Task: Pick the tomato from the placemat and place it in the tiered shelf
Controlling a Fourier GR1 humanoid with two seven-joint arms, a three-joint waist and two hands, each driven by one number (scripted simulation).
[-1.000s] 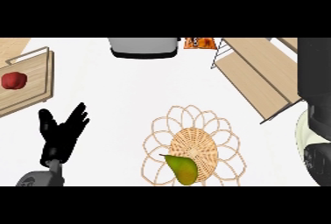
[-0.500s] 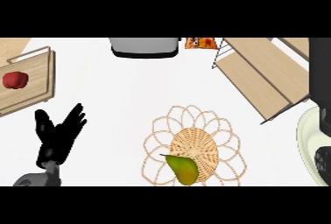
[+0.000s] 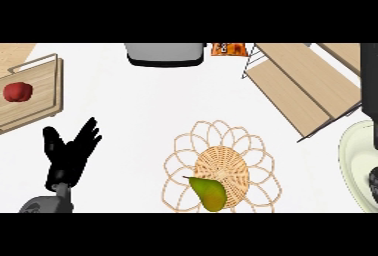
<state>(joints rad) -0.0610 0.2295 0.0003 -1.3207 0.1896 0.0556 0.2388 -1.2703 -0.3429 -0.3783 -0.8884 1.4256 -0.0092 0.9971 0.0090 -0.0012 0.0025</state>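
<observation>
Fingers first: the left hand point(image 3: 68, 152) has its fingers spread and pretty much straight, thumb sticking out to the left, nothing in it and nothing touching it. It sits low on the left side of the counter point(image 3: 140, 100), over bare white surface, with its grey forearm point(image 3: 46, 204) coming in from the near edge. The right hand isn't showing anywhere that I can make out, so I can't say anything about its fingers.

Out from there: to the right of the hand, well apart from it, there's a woven placemat point(image 3: 221, 167) with a solid wicker centre and a looped, flower-like border. What's lying on it is a green-yellow pear point(image 3: 207, 193), on the near-left part of the mat, stem end pointing left and far. So no tomato on the mat as far as I can see.

The red round thing that looks like the tomato point(image 3: 18, 92) is over at the far left, sitting on a wooden tray point(image 3: 37, 102) with raised edges, well away from both the hand and the mat.

The tiered shelf point(image 3: 306, 85) is at the far right, light wood boards on a thin dark wire frame, angled across the corner. Its boards look bare.

Along the far edge there's a grey appliance point(image 3: 164, 53) and a small orange packet point(image 3: 229, 48) just beside it. At the right edge, near side, a pale greenish plate point(image 3: 354, 165) is partly cut off.
</observation>
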